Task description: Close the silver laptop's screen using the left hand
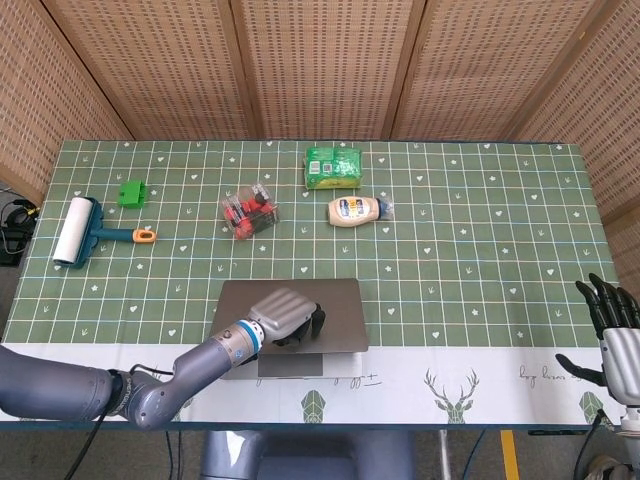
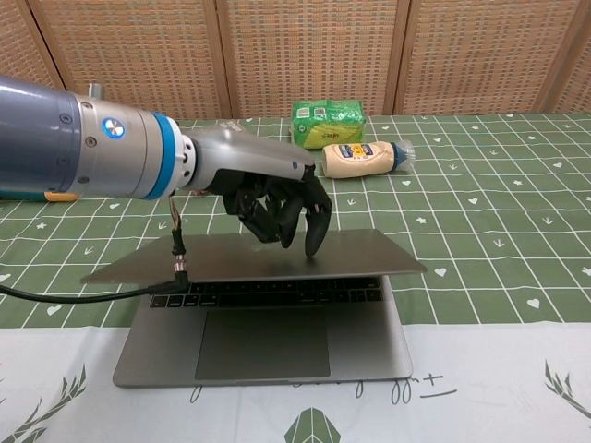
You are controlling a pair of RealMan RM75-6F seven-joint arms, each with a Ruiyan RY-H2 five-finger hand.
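Setting: green grid-patterned tablecloth (image 1: 480, 250) with a white deer-print border, over a table backed by woven rattan panels (image 1: 320, 60).

Left hand (image 1: 287, 317): palm down over the back of the lid, fingers (image 2: 314, 235) curled downward, tips touching the lid near its free edge. It grasps nothing; it presses. The contact sits far from the hinge, where a push turns the lid most easily.

Silver laptop (image 2: 277, 341): at the near edge of the table, centre-left, straddling the green cloth and the white border. The lid (image 2: 249, 257) is tilted low over the base, not yet shut; the chest view shows a wedge of keyboard and the whole trackpad still exposed. Judged stage: final part of the closing, a little more downward travel needed.

Right hand (image 1: 610, 330): at the far right table edge, fingers spread apart, holding nothing, well apart from the laptop.

Other items, all behind the laptop and out of the lid's path:
- mayonnaise squeeze bottle (image 1: 358, 210), lying on its side
- green packet (image 1: 334, 166)
- clear pack with red contents (image 1: 250, 212)
- lint roller (image 1: 85, 232) with a teal and orange handle, far left
- small green block (image 1: 131, 193)
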